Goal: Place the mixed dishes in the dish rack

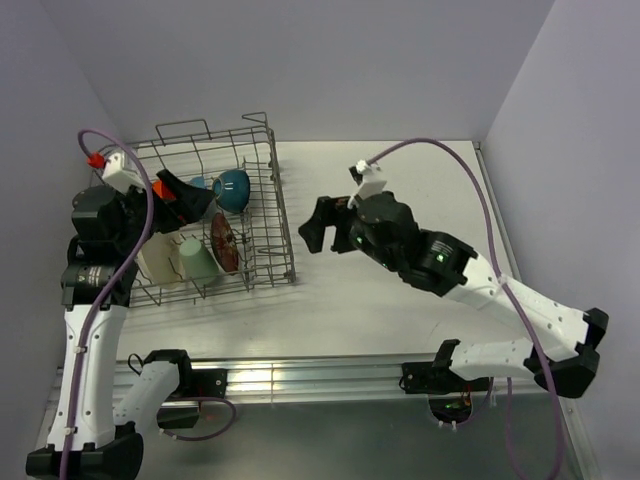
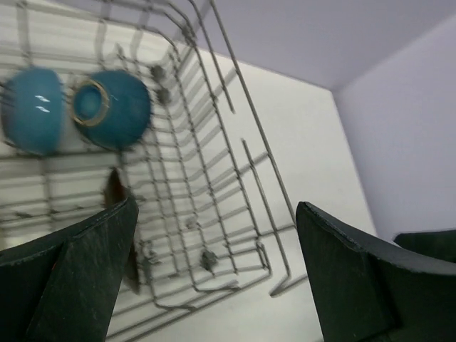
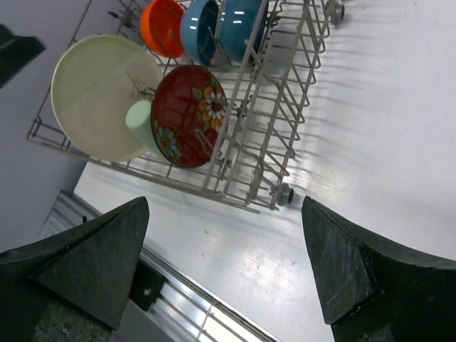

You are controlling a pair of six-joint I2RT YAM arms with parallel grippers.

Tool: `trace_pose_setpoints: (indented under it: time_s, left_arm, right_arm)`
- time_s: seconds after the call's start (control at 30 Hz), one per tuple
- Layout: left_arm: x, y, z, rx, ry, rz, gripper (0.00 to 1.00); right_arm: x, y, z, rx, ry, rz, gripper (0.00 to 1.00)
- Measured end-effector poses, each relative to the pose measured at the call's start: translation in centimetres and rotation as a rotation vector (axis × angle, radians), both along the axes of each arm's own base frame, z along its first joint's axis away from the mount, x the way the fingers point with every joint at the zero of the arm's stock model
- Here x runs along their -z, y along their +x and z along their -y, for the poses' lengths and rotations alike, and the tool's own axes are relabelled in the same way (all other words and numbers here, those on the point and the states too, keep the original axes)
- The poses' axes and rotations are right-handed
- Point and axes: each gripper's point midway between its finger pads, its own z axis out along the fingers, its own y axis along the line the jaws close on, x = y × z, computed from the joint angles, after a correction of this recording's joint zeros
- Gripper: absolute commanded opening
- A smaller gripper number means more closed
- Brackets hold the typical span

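The grey wire dish rack stands at the table's left. In it stand a large cream plate, a pale green cup, a red floral bowl, an orange bowl, a small blue bowl and a teal bowl. From above, the teal bowl sits at the rack's back and the red bowl on edge nearer the front. My left gripper hovers open over the rack's left half, holding nothing. To the right of the rack my right gripper is open and empty above the table.
An aluminium rail runs along the near table edge. Lilac walls close in on the left, back and right. The rack has a small round foot at its near corner. White table lies right of the rack.
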Motion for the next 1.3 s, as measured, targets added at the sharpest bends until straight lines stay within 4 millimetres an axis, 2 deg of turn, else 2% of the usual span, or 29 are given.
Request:
trace_pose_setpoints:
  time_s: [0.1, 0.17, 0.27, 0.37, 0.43, 0.53, 0.63, 0.77, 0.9, 1.1, 1.3]
  left_arm:
    - [1.9, -0.4, 2.1, 0.103, -0.091, -0.026, 0.99]
    - [3.3, -1.0, 3.4, 0.165, -0.158, -0.048, 0.99]
    - [4.7, -2.2, 4.9, 0.247, -0.251, -0.053, 0.99]
    - [5.3, -3.6, 6.0, 0.313, -0.319, -0.026, 0.99]
    - [5.3, -4.6, 6.5, 0.354, -0.349, 0.004, 0.99]
    - [5.0, -6.0, 7.0, 0.400, -0.384, 0.060, 0.99]
    - [5.5, -7.6, 7.5, 0.442, -0.424, 0.106, 0.99]
    - [7.2, -8.9, 7.7, 0.462, -0.480, 0.120, 0.99]
    - [8.0, -9.7, 7.8, 0.469, -0.519, 0.123, 0.99]
    - [8.2, -10.3, 7.8, 0.476, -0.548, 0.131, 0.99]
    - [10.4, -10.2, 7.8, 0.460, -0.593, 0.077, 0.99]
  right_arm:
    - [1.9, -1.5, 1.6, -0.030, 0.012, 0.003, 0.95]
    - [4.0, -2.4, 2.3, -0.048, 0.005, -0.011, 0.95]
    - [8.4, -3.8, 3.0, -0.088, -0.005, -0.044, 0.95]
    - [12.4, -5.5, 3.8, -0.127, 0.024, -0.067, 0.96]
    - [14.0, -6.5, 4.4, -0.150, 0.068, -0.062, 0.96]
    - [14.8, -7.5, 5.0, -0.169, 0.159, -0.028, 0.98]
    - [15.1, -8.1, 5.3, -0.179, 0.240, 0.000, 0.99]
    - [14.7, -8.6, 5.3, -0.194, 0.341, 0.034, 1.00]
    - [15.2, -8.8, 5.4, -0.190, 0.389, 0.033, 1.00]
    - [17.4, -8.5, 6.1, -0.130, 0.419, -0.008, 1.00]
    - [19.5, -8.2, 6.7, -0.072, 0.427, -0.059, 1.00]
